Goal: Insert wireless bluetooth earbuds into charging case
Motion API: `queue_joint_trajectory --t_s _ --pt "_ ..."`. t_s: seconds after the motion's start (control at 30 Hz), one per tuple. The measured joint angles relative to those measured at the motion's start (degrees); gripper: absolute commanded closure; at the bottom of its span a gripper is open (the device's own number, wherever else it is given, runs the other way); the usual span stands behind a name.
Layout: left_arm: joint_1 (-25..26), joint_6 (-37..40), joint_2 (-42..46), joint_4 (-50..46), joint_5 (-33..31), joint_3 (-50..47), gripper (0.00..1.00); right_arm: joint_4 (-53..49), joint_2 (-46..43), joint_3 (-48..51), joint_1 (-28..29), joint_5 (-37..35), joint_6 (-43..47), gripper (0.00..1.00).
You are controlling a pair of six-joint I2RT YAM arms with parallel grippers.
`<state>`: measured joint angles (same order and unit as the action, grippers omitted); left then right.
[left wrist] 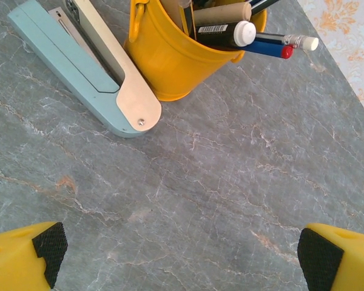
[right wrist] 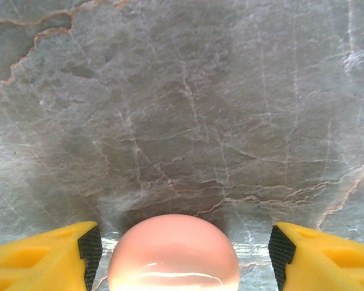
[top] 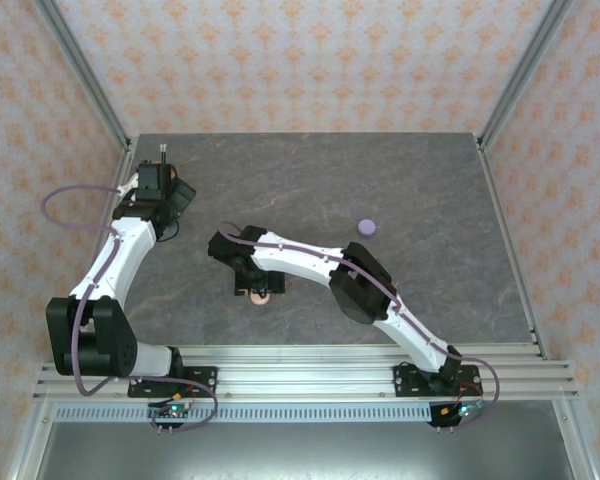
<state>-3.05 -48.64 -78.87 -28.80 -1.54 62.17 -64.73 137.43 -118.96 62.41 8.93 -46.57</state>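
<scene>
The right gripper (right wrist: 185,251) is hanging low over the desk (right wrist: 188,109) with its jaws standing open and holding nothing. The pink charging case (right wrist: 173,257) is sitting between its fingers, with a gap showing on each side. The lilac charging case (top: 366,226) is lying well apart, farther back and to the right. The left gripper (left wrist: 182,248) is gaping wide and empty near a stapler (left wrist: 85,66) and a yellow pen bucket (left wrist: 170,54).

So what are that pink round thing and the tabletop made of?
The pink case looks like smooth, slightly glossy plastic, going by the bright sheen low on its dome. The tabletop looks like grey marble with pale veins, though it could be a printed laminate.
</scene>
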Motion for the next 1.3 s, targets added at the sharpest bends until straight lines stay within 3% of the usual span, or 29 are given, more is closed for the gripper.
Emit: queue_joint_trajectory --t_s 0.33,0.7,0.9,1.1,1.3 --pt "0.0 -0.83 0.0 1.18 1.31 -1.53 0.0 0.04 0.0 0.02 0.57 1.62 -0.66 0.34" --pt "0.0 -0.85 0.0 1.29 2.71 -1.99 0.0 -0.13 -0.61 1.07 0.57 0.09 -0.61 0.54" --pt "0.0 -0.83 0.0 2.25 4.87 -2.67 0.0 1.51 -5.11 8.7 -0.61 -1.95 -0.85 0.55" --pt "0.13 -0.74 0.0 3.45 9.49 -2.69 0.0 4.22 -12.11 20.17 -5.9 -3.8 -1.27 0.55" --pt "4.55 -0.28 0.0 5.18 13.68 -3.65 0.0 6.54 -17.38 27.36 -10.93 -5.86 -1.33 0.55"
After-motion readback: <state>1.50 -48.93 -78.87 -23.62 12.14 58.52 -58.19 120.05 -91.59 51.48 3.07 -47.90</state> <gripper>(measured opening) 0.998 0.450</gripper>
